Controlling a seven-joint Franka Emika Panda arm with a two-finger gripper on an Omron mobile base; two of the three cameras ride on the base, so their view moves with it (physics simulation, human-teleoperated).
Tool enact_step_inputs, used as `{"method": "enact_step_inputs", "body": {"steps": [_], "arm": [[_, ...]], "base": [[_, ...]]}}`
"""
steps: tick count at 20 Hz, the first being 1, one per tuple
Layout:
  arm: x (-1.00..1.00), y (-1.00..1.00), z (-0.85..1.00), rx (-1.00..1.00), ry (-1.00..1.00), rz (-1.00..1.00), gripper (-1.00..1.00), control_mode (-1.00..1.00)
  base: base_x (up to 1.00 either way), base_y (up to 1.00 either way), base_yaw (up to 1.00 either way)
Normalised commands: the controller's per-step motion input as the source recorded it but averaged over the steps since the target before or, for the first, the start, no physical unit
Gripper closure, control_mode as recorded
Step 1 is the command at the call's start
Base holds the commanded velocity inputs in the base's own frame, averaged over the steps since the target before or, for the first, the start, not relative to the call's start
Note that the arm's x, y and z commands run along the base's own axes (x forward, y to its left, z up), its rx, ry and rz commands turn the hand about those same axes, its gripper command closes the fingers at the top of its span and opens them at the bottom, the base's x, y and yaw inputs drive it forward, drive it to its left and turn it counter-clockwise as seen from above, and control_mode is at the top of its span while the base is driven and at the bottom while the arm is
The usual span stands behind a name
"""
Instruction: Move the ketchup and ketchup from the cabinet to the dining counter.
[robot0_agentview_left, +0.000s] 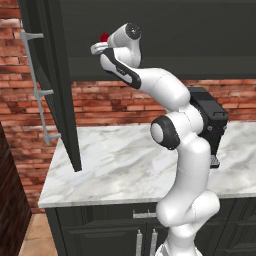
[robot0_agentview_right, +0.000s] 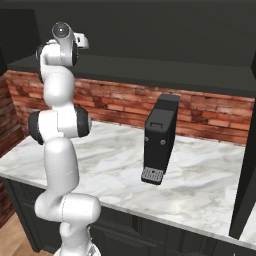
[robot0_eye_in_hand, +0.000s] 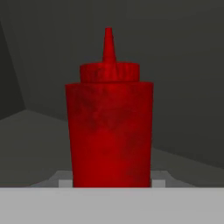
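Nearest the base, a marble counter was seen with a black coffee machine standing on it toward 3 o'clock of the arm in the left base view. No bottle was seen on this counter, and the sink-bearing dining counter was not made out in these pictures.

Above it, the arm was stretched upward, with the claw raised into the open black cabinet, whose door with its long silver handle hung open at 9 o'clock. A speck of red was seen just beyond the claw at about 12 o'clock of the wrist.

In the hand view, the red ketchup bottle was seen upright and very close, centred dead ahead on the cabinet shelf, its tapered tip pointing to 12 o'clock. The claw's fingertips were not clearly made out beside it, so it cannot be told whether the claw was apart or clamped on the bottle, or whether the bottle was being touched.

The task was judged to be at an early stage: the red bottle was not yet out of the cabinet. The darker second bottle could not be found. Both carries to the dining counter were judged to remain.
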Motion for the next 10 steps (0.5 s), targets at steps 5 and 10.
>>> {"method": "enact_step_inputs", "body": {"steps": [5, 10], "arm": [[-0.25, 0.0, 0.0, 0.0, 0.0, 0.0, 1.0, -1.0], [-0.57, 0.01, 0.0, 0.0, -0.01, -0.01, 1.0, -1.0]], "base": [[0.0, 0.0, 0.0], [0.0, 0.0, 0.0]]}}
